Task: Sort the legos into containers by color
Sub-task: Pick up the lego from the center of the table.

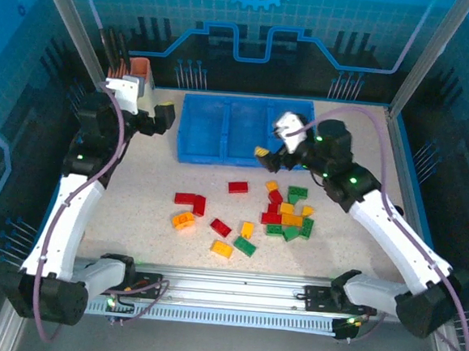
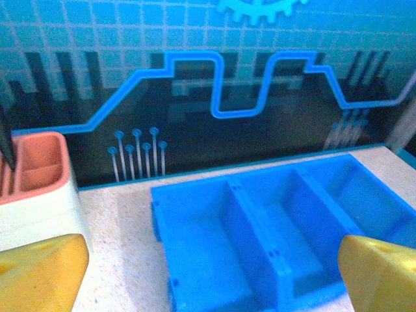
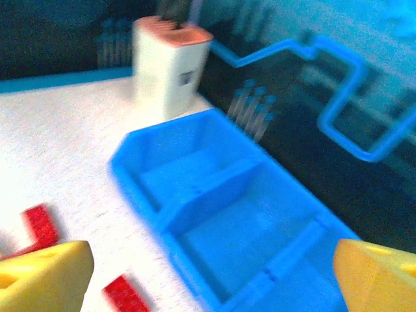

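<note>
The blue tray stands at the far edge of the surface, about in the middle. Its three compartments lie side by side from left to right. The legos all lie on the surface, on the near side of the tray and apart from it. Most of them make a dense group toward the right edge, where red, green and yellow-orange bricks touch one another. More to the left the bricks are loose. One red brick lies alone, nearest to the tray. There are two red bricks just beside each other, and an orange brick is near them. Closer to the near edge lie another red one, a yellow one, a green one and an orange one.

The right end effector hangs at the near rim of the tray, by its right compartment. It is released: in the right wrist view its yellow fingertips stand wide apart at the lower corners, and the tray below is seen in the gap between them. The left end effector is just beside the left wall of the tray, above the surface. It is released too; in the left wrist view its fingertips are far from each other and grasp no brick. A beige holder with an orange top stands in the far left corner, near the left end effector.
</note>
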